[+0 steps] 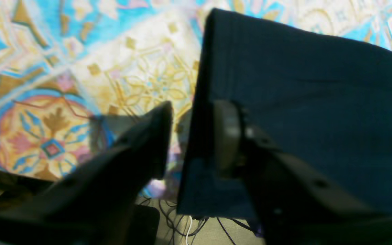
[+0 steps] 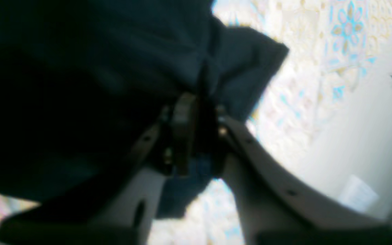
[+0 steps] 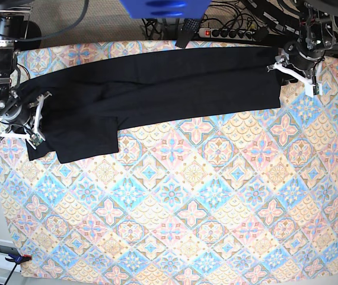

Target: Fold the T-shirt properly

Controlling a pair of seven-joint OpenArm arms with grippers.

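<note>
The black T-shirt (image 3: 175, 83) lies as a long band across the far side of the table, with a wider part at the left end. At the shirt's right end is my left gripper (image 3: 293, 76). In the left wrist view, this gripper (image 1: 194, 112) is open, its jaws straddling the straight edge of the T-shirt (image 1: 301, 102). My right gripper (image 3: 37, 120) is at the shirt's left end. In the blurred right wrist view, dark cloth of the T-shirt (image 2: 80, 68) fills the narrow gap of this gripper (image 2: 201, 115). Whether the jaws still press the cloth is unclear.
A patterned tablecloth (image 3: 187, 196) covers the table. Cables and a power strip (image 3: 228, 32) lie beyond the far edge, beside a blue object (image 3: 163, 7). More cables (image 1: 189, 228) hang below the table edge in the left wrist view.
</note>
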